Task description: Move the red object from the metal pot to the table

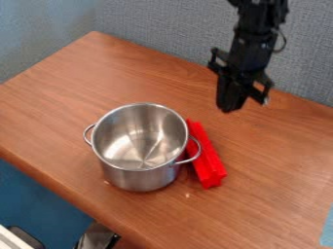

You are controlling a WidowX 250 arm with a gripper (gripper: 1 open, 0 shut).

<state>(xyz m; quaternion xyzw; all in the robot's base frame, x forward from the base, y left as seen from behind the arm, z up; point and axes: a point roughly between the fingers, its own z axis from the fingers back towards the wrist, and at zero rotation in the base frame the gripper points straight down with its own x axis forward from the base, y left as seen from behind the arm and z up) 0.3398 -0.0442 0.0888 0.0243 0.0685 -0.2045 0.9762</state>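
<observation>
The red object point(205, 155), a long bright red bar, lies flat on the table point(78, 83), right against the right side of the metal pot point(140, 146). The shiny steel pot stands upright and holds nothing. My black gripper point(237, 103) hangs in the air above and behind the red bar, well clear of it and of the pot. Nothing is between its fingers. They blur into one dark shape, so how wide they stand does not show.
The wooden tabletop's rounded front edge runs close below the pot and the red bar. A blue-grey wall stands behind the table. The dark arm rises from the gripper toward the top right.
</observation>
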